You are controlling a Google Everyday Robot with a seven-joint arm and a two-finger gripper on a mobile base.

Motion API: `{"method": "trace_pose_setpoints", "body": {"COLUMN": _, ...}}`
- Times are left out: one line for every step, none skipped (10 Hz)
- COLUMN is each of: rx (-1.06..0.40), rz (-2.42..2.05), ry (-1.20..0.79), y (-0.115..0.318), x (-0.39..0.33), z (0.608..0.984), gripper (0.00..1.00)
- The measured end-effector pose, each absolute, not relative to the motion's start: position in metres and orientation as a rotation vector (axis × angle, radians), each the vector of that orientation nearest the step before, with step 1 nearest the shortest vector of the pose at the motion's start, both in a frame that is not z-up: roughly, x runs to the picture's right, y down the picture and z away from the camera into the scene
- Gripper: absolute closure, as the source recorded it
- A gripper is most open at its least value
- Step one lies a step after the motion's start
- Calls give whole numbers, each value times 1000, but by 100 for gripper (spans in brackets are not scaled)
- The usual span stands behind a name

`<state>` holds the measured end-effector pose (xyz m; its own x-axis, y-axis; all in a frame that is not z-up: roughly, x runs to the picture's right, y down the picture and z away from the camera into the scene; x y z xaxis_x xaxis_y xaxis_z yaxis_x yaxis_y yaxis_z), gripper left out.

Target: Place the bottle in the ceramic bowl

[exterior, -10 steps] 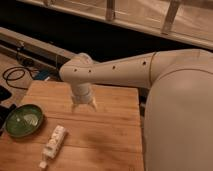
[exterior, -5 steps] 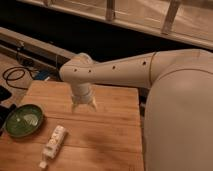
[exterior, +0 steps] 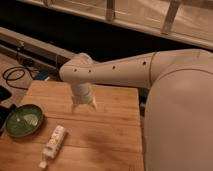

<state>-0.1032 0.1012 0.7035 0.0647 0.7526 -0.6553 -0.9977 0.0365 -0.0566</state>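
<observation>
White robot arm (exterior: 130,70) reaching in from right over wooden bench (exterior: 115,135). Near left edge, green ceramic bowl (exterior: 23,120); just beside it, bottle (exterior: 53,142) lying flat on boards, cap toward front. Above mid-bench, pincer (exterior: 84,104) spread open, gripping nothing.

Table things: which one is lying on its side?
The white bottle, lying flat beside the green bowl, which sits upright. The open tool hovers empty over the table, apart from both.

Wooden slatted table (exterior: 112,127), coiled black cable (exterior: 14,75) on floor at left, grey rail (exterior: 35,42) behind, pale railing (exterior: 165,20) along top
</observation>
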Motion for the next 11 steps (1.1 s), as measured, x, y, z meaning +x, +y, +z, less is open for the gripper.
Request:
{"method": "trace_pose_setpoints", "body": {"rx": -588, "rz": 1442, "ry": 525, "y": 101, "x": -103, "z": 704, "gripper": 35}}
{"method": "trace_pose_setpoints", "body": {"rx": -588, "rz": 1442, "ry": 525, "y": 101, "x": -103, "z": 704, "gripper": 35}}
{"method": "trace_pose_setpoints", "body": {"rx": -588, "rz": 1442, "ry": 525, "y": 101, "x": -103, "z": 704, "gripper": 35}}
{"method": "trace_pose_setpoints", "body": {"rx": -588, "rz": 1442, "ry": 524, "y": 101, "x": -103, "z": 704, "gripper": 35}}
{"method": "trace_pose_setpoints", "body": {"rx": -586, "rz": 1443, "ry": 521, "y": 101, "x": -103, "z": 703, "gripper": 35}}
{"method": "trace_pose_setpoints", "body": {"rx": -586, "rz": 1446, "ry": 511, "y": 101, "x": -105, "z": 701, "gripper": 35}}
{"method": "trace_pose_setpoints", "body": {"rx": -591, "rz": 1445, "ry": 502, "y": 102, "x": -111, "z": 700, "gripper": 35}}
{"method": "trace_pose_setpoints", "body": {"rx": -608, "rz": 1435, "ry": 490, "y": 112, "x": -127, "z": 698, "gripper": 35}}
{"method": "trace_pose_setpoints", "body": {"rx": -625, "rz": 1424, "ry": 479, "y": 124, "x": -144, "z": 694, "gripper": 35}}
{"method": "trace_pose_setpoints", "body": {"rx": -637, "rz": 1415, "ry": 468, "y": 131, "x": -157, "z": 692, "gripper": 35}}
{"method": "trace_pose_setpoints", "body": {"rx": -654, "rz": 1394, "ry": 440, "y": 138, "x": -182, "z": 688, "gripper": 35}}
